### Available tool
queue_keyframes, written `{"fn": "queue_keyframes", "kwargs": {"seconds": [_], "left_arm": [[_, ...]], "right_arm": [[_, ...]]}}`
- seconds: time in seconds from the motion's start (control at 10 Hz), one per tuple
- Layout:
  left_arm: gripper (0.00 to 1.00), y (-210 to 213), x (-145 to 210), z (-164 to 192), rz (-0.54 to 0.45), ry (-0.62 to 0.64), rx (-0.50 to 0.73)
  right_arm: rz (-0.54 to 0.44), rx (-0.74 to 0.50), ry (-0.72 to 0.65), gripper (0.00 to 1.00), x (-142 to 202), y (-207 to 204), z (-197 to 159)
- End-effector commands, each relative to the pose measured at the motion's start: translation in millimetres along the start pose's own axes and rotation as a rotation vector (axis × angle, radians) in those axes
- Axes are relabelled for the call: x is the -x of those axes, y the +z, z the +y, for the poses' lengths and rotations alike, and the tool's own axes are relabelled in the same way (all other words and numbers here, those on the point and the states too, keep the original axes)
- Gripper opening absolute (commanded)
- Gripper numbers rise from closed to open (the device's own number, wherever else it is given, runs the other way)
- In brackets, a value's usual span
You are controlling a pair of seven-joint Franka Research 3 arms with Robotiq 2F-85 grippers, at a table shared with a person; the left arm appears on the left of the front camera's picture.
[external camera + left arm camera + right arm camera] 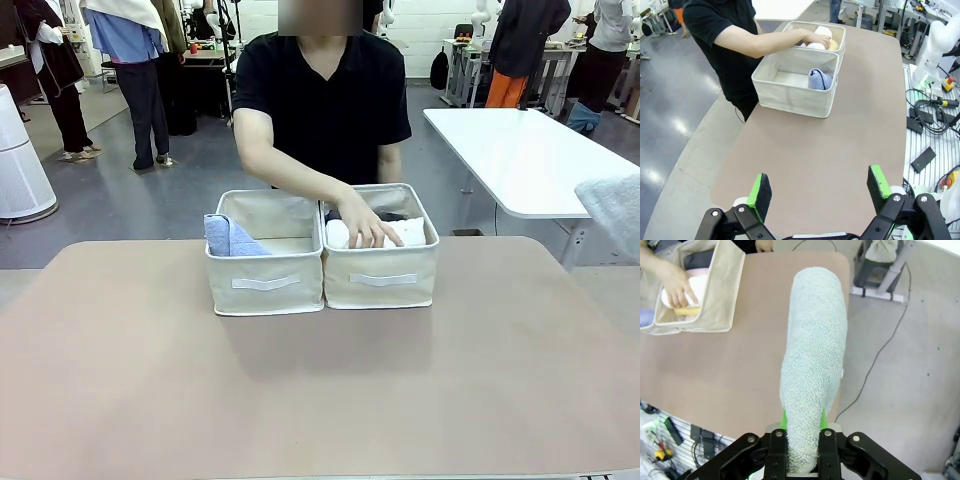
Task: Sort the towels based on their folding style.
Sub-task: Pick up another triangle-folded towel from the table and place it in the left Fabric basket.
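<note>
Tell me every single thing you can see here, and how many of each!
table: one, brownish pink, under the bins
left bin: one, beige, mid-table
right bin: one, beige, right beside it
lavender-blue towel: one, in the left bin
white towel: one, rolled, in the right bin
dark grey towel: one, far side of the right bin
yellow towel: one, right bin, next to the white towel
grey-teal towel: one, held up at the table's right side
person's hand: one, on the white towel
left end effector: one, black with green pads, open, holding nothing
right end effector: one, shut on the grey-teal towel
</note>
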State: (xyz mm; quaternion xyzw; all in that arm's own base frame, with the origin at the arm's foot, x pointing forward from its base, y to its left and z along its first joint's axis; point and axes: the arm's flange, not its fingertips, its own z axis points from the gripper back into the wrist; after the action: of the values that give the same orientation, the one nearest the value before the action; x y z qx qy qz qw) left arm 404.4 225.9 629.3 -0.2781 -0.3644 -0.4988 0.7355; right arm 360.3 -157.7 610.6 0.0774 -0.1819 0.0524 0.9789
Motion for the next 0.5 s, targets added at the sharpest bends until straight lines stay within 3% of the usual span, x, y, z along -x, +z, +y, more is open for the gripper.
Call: {"fn": "queue_keyframes", "kwargs": {"seconds": [0.0,0.1,0.4], "left_arm": [[1.00,1,-1,-2,-0.002,-0.002,0.002],[1.00,1,-1,-2,-0.002,-0.002,0.002],[1.00,1,-1,-2,-0.002,-0.002,0.002]], "right_arm": [[0.028,0.025,0.090,0.21,2,7,24],[0.039,0.030,0.159,0.21,2,18,43],[-0.098,0.070,0.412,0.21,3,96,125]]}}
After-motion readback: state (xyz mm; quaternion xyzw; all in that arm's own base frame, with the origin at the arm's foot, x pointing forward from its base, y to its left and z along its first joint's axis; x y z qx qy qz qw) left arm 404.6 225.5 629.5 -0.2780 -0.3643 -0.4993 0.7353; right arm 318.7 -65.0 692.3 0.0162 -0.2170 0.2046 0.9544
